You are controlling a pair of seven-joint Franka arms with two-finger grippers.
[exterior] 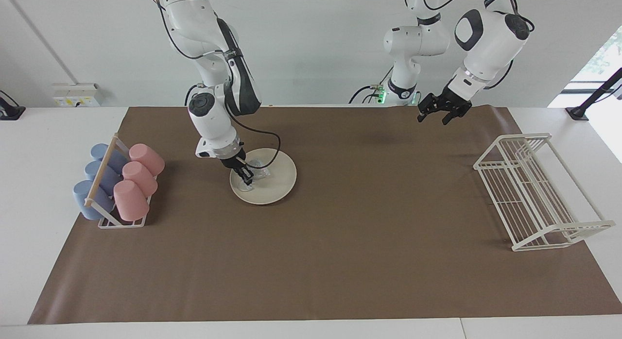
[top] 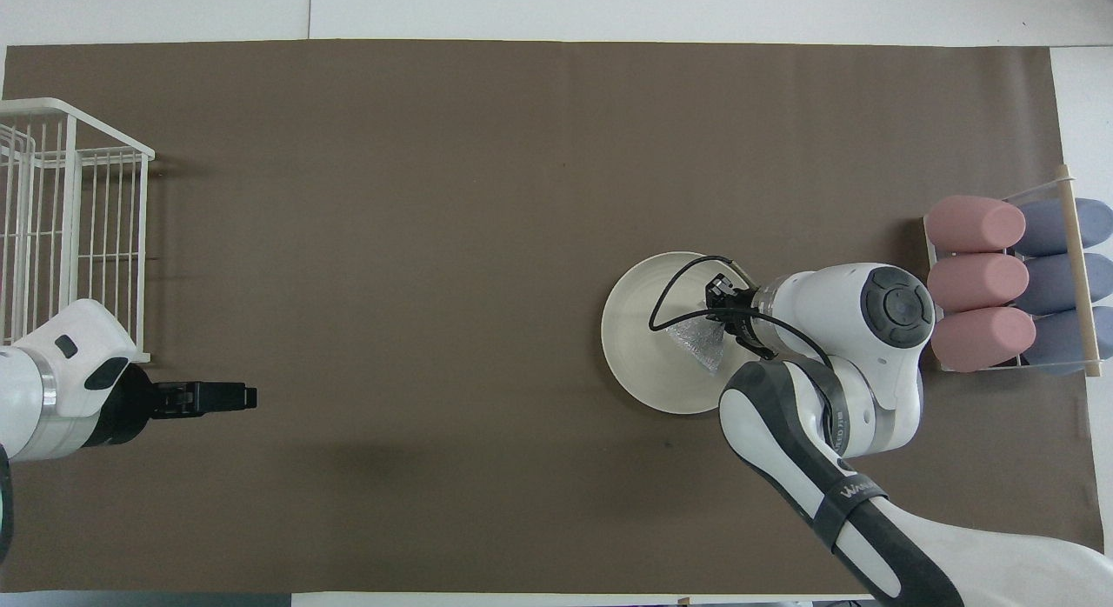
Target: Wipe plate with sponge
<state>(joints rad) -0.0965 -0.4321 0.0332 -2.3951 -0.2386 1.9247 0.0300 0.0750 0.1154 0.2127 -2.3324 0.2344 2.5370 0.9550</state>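
Note:
The cream-white plate (exterior: 281, 176) lies on the brown mat toward the right arm's end of the table; it also shows in the overhead view (top: 639, 337). My right gripper (exterior: 246, 177) is down on the plate, shut on the silvery-grey sponge (exterior: 257, 173), which rests on the plate's surface. In the overhead view the sponge (top: 700, 342) lies on the part of the plate nearest the cups, under the right gripper (top: 722, 316). My left gripper (exterior: 443, 115) waits open and empty in the air over the mat near the white rack, also seen in the overhead view (top: 236, 396).
A rack of pink and blue cups (exterior: 119, 183) lying on their sides stands at the right arm's end, close beside the plate. A white wire rack (exterior: 534, 193) stands at the left arm's end. The brown mat (exterior: 340, 261) covers the table.

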